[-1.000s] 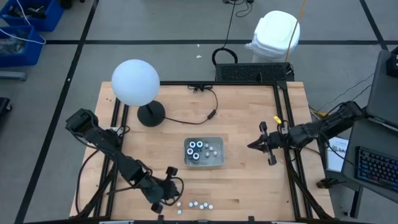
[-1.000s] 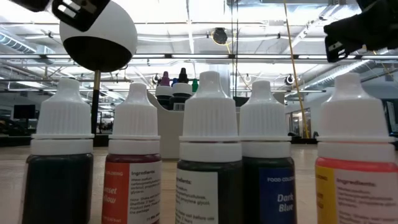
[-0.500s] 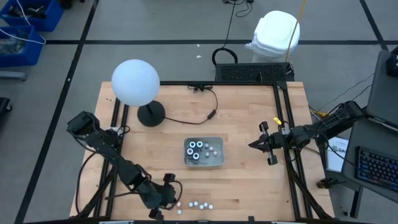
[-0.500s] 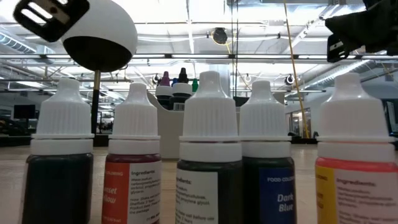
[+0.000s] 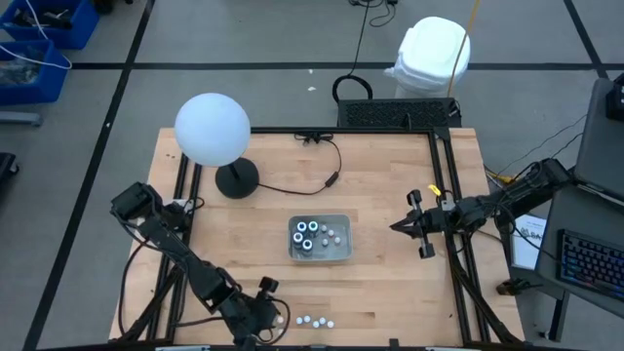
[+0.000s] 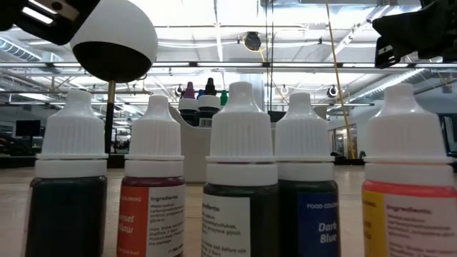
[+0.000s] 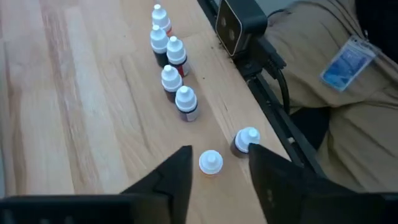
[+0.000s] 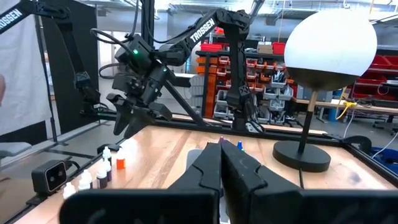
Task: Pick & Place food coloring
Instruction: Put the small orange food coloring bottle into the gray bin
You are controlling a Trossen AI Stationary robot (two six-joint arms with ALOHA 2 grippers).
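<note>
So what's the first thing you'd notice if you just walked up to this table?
Probably the big white globe lamp at the table's far left. Then the row of tiny white-capped bottles along the near edge, with the left gripper open just above one. A clear tray of more containers sits mid-table.

**Food coloring bottles, some lined up, some binned**

Along the near edge of the wooden bench (image 5: 390,283), a row of tiny white-capped dropper bottles (image 7: 170,74) stands upright, five close together in a line. Seen level from the bench top, their bodies read dark, orange-red, dark, dark blue and yellow (image 6: 409,221), with printed labels. Two more small white-capped bottles stand apart from the row's end: one with an orange body (image 7: 211,163), one with a dark body (image 7: 246,140), just beside each other near the bench edge.

Mid-bench, more white-capped bottles (image 5: 331,236) and four dark round pots with pale ringed tops (image 5: 305,235) sit inside a clear grey rectangular tray (image 5: 320,259).
</note>
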